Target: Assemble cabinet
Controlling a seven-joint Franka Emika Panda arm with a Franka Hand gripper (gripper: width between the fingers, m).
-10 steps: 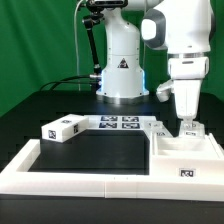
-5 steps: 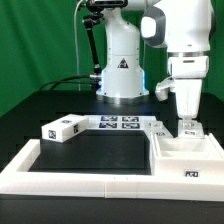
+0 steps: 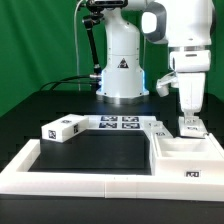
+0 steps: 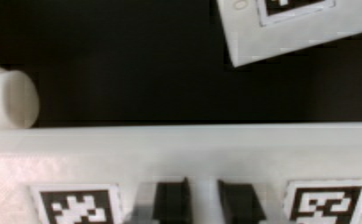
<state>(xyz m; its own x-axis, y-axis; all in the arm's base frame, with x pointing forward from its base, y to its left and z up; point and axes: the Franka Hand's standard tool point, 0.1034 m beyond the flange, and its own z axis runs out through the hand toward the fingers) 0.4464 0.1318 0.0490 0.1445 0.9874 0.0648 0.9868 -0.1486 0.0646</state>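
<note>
My gripper [image 3: 189,121] points straight down at the exterior view's right, just behind the hollow white cabinet box [image 3: 186,150]. In the wrist view its two dark fingers [image 4: 169,200] stand close together with a narrow white strip of a tagged cabinet panel [image 4: 178,155] pinched between them, one tag on each side. That panel [image 3: 190,128] stands at the box's far edge. A smaller white tagged block [image 3: 60,128] lies apart at the exterior view's left. Another tagged white piece [image 4: 284,30] shows beyond the panel in the wrist view.
The marker board [image 3: 118,123] lies flat in front of the robot's base [image 3: 122,75]. A long low white rail [image 3: 80,178] edges the table's front and left. A rounded white peg end [image 4: 4,100] shows beside the panel.
The arm's hand has risen slightly. The panel has risen with it, and the box has shifted slightly right; the other parts stay where they were.
</note>
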